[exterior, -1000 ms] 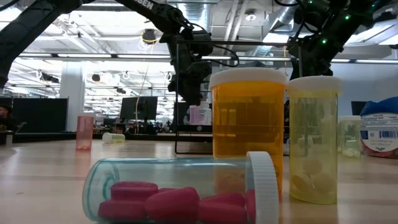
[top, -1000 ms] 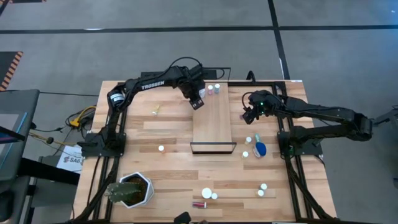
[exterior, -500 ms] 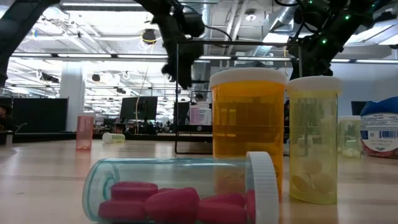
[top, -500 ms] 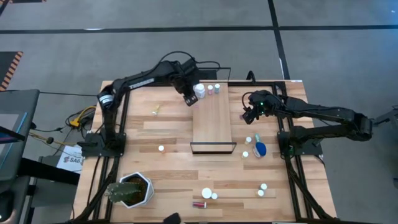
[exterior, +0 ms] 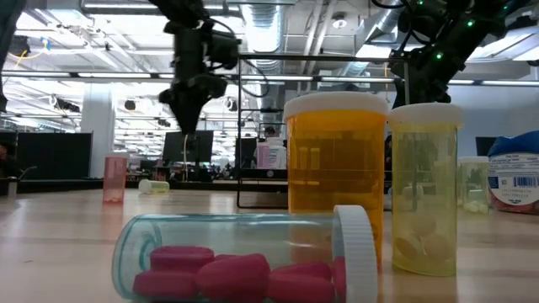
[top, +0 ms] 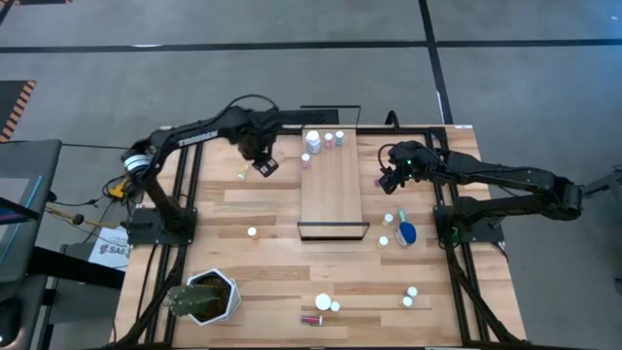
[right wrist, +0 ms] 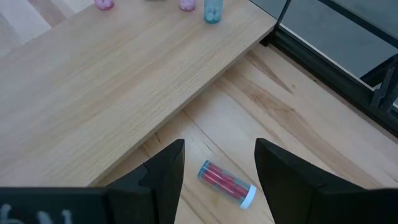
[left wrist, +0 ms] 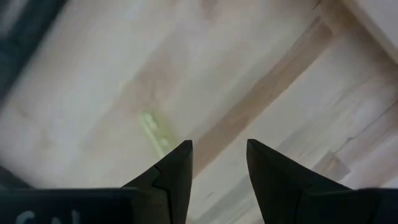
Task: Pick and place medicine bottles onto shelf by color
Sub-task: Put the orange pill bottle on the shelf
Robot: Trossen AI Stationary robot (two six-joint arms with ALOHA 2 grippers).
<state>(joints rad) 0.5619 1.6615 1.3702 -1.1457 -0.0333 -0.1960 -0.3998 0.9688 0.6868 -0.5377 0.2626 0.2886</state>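
High view: slatted wooden table (top: 262,209), grey floor (top: 194,78)

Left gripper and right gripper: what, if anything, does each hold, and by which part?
Nothing. The left gripper and the right gripper both show empty, open jaws.

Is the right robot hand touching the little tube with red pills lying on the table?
Apart. In the right wrist view the red-pill tube lies on the table between and beyond the right gripper's open fingers, clear of both.

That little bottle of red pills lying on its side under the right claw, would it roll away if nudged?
Probably. The red-pill bottle is a smooth cylinder lying flat on the tabletop, so a sideways nudge would likely roll it. It looks like light clear plastic, perhaps slippery. Loose pills might shift inside.
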